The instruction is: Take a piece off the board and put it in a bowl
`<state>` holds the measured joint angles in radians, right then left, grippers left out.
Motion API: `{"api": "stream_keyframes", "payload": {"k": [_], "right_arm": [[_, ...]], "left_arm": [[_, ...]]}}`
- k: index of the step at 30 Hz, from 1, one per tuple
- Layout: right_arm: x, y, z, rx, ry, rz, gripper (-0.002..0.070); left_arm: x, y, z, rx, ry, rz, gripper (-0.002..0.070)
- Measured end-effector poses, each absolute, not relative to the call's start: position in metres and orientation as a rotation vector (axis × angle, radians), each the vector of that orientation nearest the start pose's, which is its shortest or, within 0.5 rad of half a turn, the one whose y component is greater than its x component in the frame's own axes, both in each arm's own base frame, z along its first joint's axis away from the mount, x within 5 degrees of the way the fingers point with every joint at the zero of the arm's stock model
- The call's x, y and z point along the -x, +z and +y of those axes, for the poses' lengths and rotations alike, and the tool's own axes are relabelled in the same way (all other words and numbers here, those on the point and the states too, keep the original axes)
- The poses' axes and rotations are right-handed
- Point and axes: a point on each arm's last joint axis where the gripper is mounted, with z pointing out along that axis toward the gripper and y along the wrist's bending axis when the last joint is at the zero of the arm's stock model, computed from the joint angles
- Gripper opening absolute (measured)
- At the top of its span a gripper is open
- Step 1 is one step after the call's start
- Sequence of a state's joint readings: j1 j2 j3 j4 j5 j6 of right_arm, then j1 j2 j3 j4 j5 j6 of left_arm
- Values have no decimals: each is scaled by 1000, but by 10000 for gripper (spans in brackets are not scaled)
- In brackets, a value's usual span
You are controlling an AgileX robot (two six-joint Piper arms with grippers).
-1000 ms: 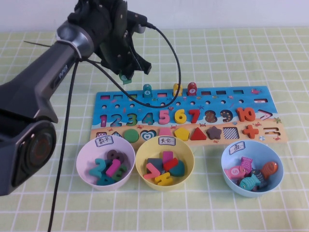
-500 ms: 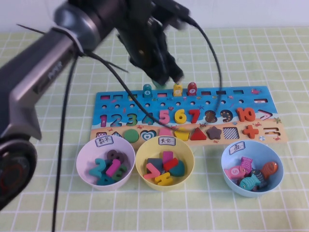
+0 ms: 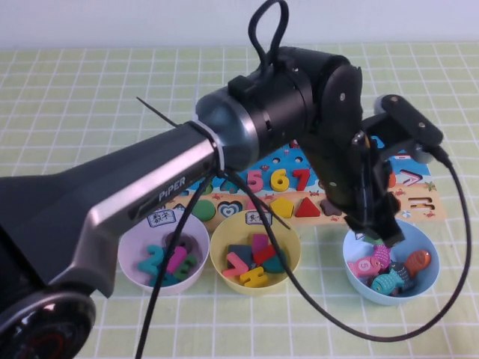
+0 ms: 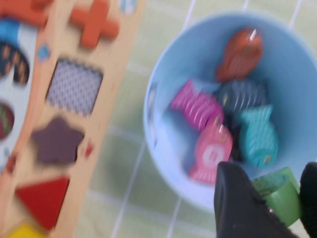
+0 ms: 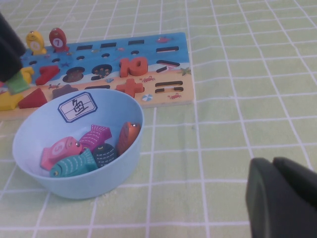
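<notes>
My left gripper (image 3: 378,233) reaches across the table and hangs over the far-left rim of the light blue bowl (image 3: 350,262). In the left wrist view the gripper (image 4: 272,181) is shut on the grass-green piece (image 4: 281,197), held just above the bowl's wall (image 4: 163,144). The right wrist view shows that piece (image 5: 19,83) under the left fingers (image 5: 9,54), above the board (image 5: 158,54). The board (image 3: 419,198) lies behind the bowls, largely hidden by the arm. My right gripper (image 5: 272,163) is shut and empty over bare cloth, right of the bowl (image 5: 89,183).
Several wooden fish (image 3: 389,280) lie in the blue bowl. A lilac bowl (image 3: 129,262) and a yellow bowl (image 3: 218,258) with pieces stand to its left. A yellow peg (image 5: 34,42) and a red peg (image 5: 58,38) stand on the board's far edge.
My left arm has swung from the board's back left, across the board, to the front right, carrying the green piece to above the light blue bowl.
</notes>
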<state>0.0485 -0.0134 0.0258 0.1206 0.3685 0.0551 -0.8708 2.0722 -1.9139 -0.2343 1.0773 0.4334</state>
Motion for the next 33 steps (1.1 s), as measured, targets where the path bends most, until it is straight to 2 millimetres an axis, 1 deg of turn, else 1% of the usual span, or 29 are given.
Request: {"api": "stream_keyframes", "payload": {"k": [3,6,9,13,16,17,18,21,22,24,25,26,27,28,29,31,32,33], "right_arm": [[-52,172,6,-81,190,1864,-19],[-52,172,6,-81,190,1864,-19],[-52,172,6,-81,190,1864,-19],[-52,172,6,-81,190,1864,-19],[-52,172,6,-81,190,1864,-19],[-52,172,6,-81,190,1864,-19],[-52,172,6,-81,190,1864,-19],[-52,172,6,-81,190,1864,-19],[-52,172,6,-81,190,1864,-19],[-52,172,6,-81,190,1864,-19],[-52,172,6,-81,190,1864,-19],[-52,172,6,-81,190,1864,-19],[-52,172,6,-81,190,1864,-19],[-52,172,6,-81,190,1864,-19],[-52,172,6,-81,190,1864,-19],[-52,172,6,-81,190,1864,-19],[-52,172,6,-81,190,1864,-19],[-52,172,6,-81,190,1864,-19]], "left_arm": [[-278,278,-372,-1590,-499,2167,218],[-278,272,-379,-1628,-551,2109,218],[-280,254,-385,-1676,-564,2102,218],[-285,226,-390,-1718,-543,2139,217],[-286,214,-392,-1732,-530,2159,220],[-287,212,-392,-1735,-527,2163,236],[-287,210,-392,-1737,-526,2162,270],[-288,211,-392,-1726,-516,2158,433],[-289,211,-392,-1714,-508,2166,473],[-291,212,-390,-1690,-468,2189,504],[-292,214,-388,-1680,-435,2194,500],[-293,218,-386,-1672,-407,2191,483],[-294,223,-383,-1668,-369,2187,443],[-294,231,-380,-1661,-334,2172,385],[-294,239,-377,-1656,-309,2153,312],[-292,264,-370,-1629,-282,2104,149],[-291,276,-367,-1617,-279,2082,106],[-287,293,-362,-1598,-281,2050,68]]}}
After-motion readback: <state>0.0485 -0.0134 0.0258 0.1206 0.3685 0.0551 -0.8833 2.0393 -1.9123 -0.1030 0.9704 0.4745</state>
